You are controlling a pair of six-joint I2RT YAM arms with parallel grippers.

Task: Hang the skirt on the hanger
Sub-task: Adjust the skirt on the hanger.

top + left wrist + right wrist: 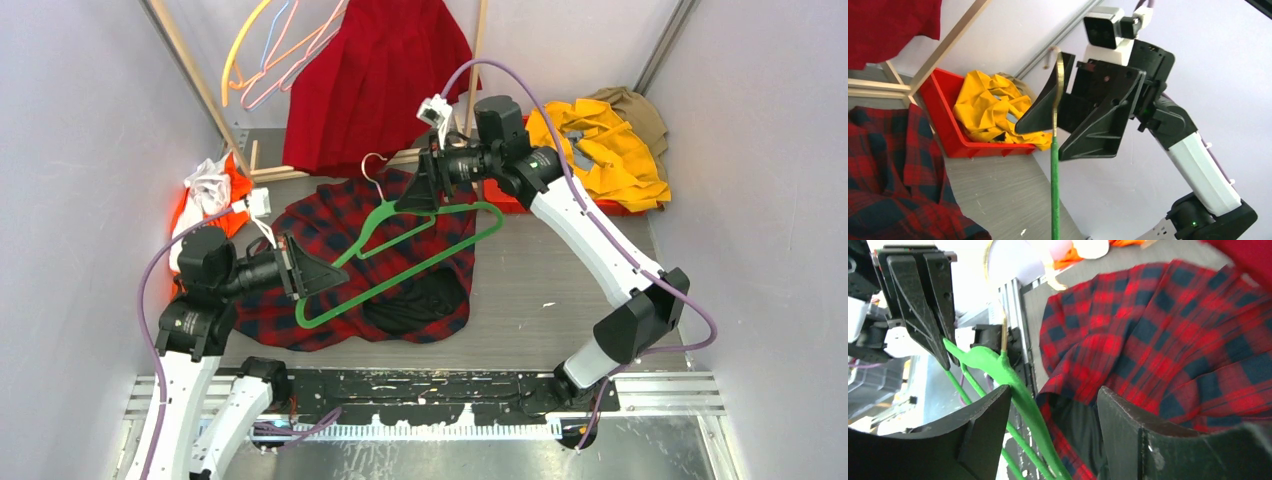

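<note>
Pinching thin green plastic hanger (1054, 200) with outstretched left gripper (342, 275); seemingly straddling hanger's neck with spread, downward-angled right gripper (1054, 400).

The overhead view's top edge cuts off the skirt's (375, 80) waist, so I cannot tell what it hangs from. My left gripper (322, 277) is outside its own wrist view, where the green hanger (1055, 190) runs off the bottom edge. That hanger and my left gripper cover part of the plaid shirt (300, 225).
</note>
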